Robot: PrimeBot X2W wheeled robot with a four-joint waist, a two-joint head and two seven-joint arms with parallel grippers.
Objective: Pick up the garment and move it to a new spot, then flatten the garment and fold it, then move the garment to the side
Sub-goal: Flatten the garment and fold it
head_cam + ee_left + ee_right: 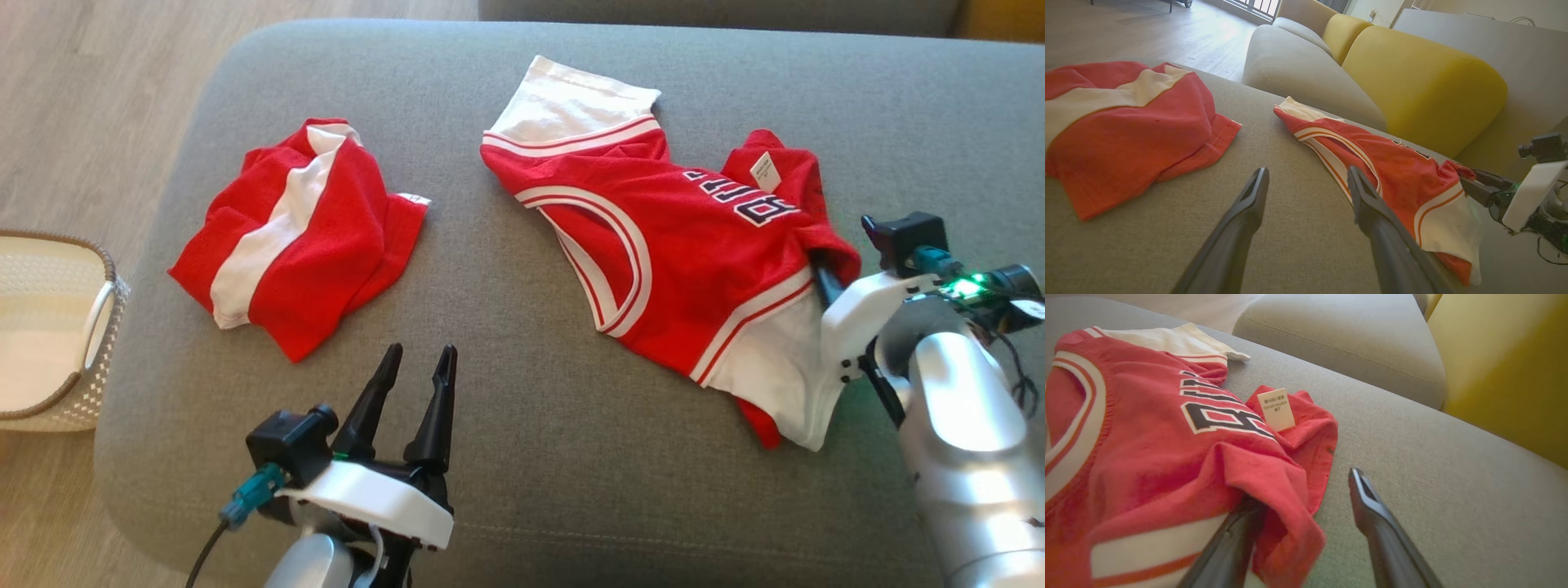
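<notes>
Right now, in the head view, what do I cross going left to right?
White basket → folded red-and-white garment → left claw → red jersey → right claw at the jersey's right edge.

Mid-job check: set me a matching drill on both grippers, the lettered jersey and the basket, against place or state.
1 left gripper
2 right gripper
3 lettered jersey
4 basket

a off the grey cushion, at its left
b open, red cloth over one finger
c open, nothing between its fingers
d crumpled on that cushion

Pairs: 1-c, 2-b, 3-d, 4-a
</notes>
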